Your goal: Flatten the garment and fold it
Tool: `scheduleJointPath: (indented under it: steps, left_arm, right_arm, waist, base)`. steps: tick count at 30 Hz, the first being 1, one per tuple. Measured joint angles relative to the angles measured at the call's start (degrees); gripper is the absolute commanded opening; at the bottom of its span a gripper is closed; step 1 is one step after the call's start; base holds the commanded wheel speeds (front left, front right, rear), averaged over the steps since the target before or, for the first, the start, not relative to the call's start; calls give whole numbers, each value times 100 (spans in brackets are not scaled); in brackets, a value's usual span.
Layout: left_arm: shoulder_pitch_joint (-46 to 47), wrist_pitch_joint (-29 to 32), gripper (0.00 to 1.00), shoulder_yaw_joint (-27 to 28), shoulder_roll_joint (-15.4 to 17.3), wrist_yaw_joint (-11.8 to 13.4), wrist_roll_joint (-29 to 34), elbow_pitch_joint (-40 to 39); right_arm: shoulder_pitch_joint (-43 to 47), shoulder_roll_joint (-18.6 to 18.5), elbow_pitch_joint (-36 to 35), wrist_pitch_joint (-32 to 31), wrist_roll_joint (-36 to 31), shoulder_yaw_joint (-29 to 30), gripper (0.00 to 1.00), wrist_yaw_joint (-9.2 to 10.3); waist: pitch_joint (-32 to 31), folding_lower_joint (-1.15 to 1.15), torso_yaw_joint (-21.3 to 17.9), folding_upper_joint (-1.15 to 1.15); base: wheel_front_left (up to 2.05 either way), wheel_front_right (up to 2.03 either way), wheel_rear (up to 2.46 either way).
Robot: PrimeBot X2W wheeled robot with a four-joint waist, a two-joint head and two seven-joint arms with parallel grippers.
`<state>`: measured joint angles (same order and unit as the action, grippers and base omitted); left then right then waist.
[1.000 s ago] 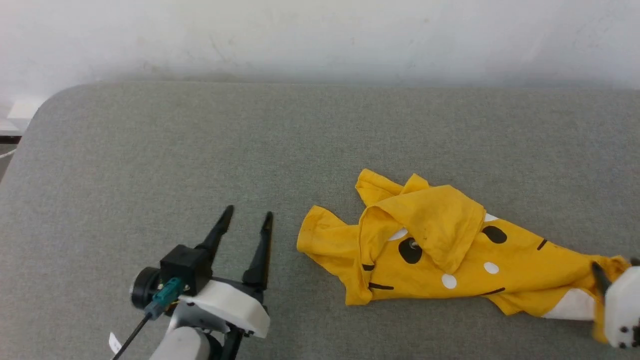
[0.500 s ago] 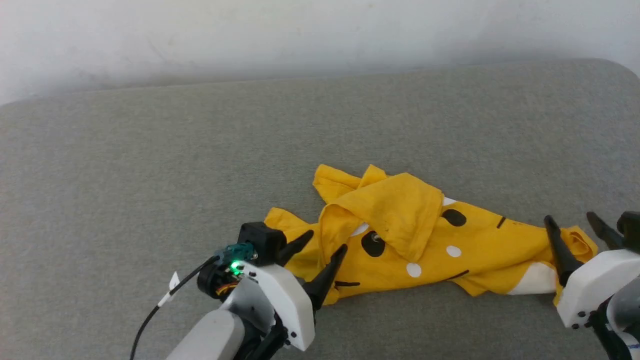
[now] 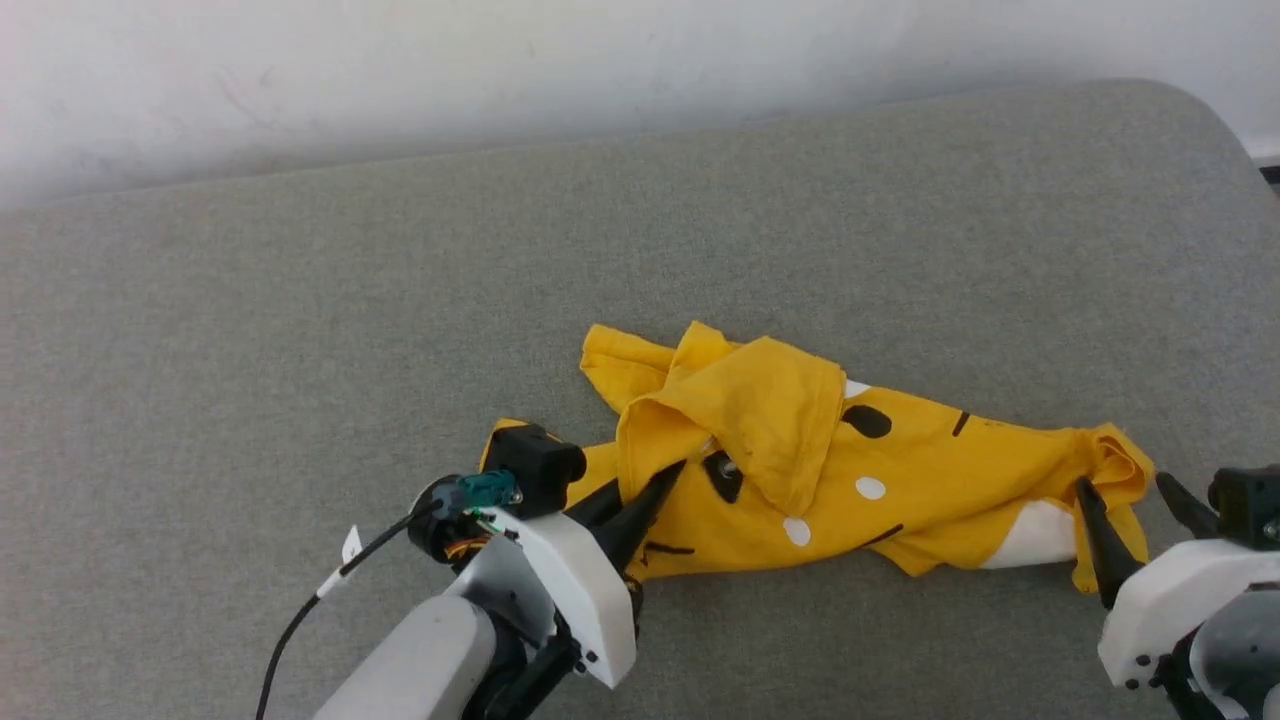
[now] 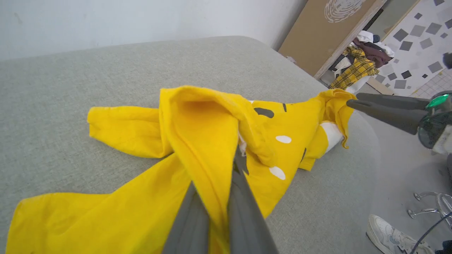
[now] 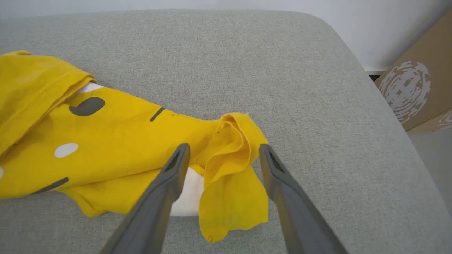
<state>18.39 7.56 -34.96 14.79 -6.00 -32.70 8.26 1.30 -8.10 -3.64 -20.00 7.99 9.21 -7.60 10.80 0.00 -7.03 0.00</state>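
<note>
The garment is a mustard-yellow T-shirt with white and black dots. It lies crumpled on the grey padded table, stretched out from left to right. My left gripper is shut on a raised fold at its left part. In the left wrist view that fold of the garment runs between the closed fingers of my left gripper. My right gripper is open, one finger on each side of the bunched right end. In the right wrist view that end of the garment lies between the spread fingers of my right gripper.
The table's rounded right edge is close to my right gripper. Past it stand a cardboard box and a pile of clothes. A person's white shoe and a chrome chair base are on the floor.
The head camera has swung right. My left gripper has moved from bare table onto the garment's left part and shut on a fold. My right gripper has stayed open at the garment's right end.
</note>
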Motion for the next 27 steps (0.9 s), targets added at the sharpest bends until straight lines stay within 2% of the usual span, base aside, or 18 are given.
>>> scheduleJointPath:
  steps: [4,7,12,15,18,22,27]
  left_arm:
    - [-322,-49,0,-16,107,-11,-213,-917]
    - [-649,66,0,1,410,-9,-276,-1784]
    - [-995,374,0,223,773,279,-380,-3227]
    - [-936,544,0,555,910,503,-392,-3654]
    - [-590,689,0,917,1113,614,-363,-3470]
    - [40,946,0,1199,1365,580,-367,-2526]
    - [804,1244,0,1125,1697,221,-208,-1021]
  right_arm:
    - [57,8,107,172,-56,119,100,0]
    - [61,32,105,348,-107,234,100,0]
    - [58,155,145,531,-179,258,100,0]
    - [41,204,203,563,-200,131,100,0]
    - [-13,252,241,627,-200,-31,100,0]
    - [-226,318,301,744,-197,-258,100,0]
    - [-427,409,414,904,-187,-466,100,0]
  waist:
    - [-181,-1,71,0]
    - [-344,-1,167,0]
    - [-570,-2,311,0]
    - [-635,-2,327,0]
    - [-638,-1,254,0]
    - [-576,-1,85,0]
    - [-338,0,-195,0]
  base:
    - [0,0,0]
    - [0,0,0]
    - [0,0,0]
    - [0,0,0]
    - [0,0,0]
    - [0,0,0]
    - [0,0,0]
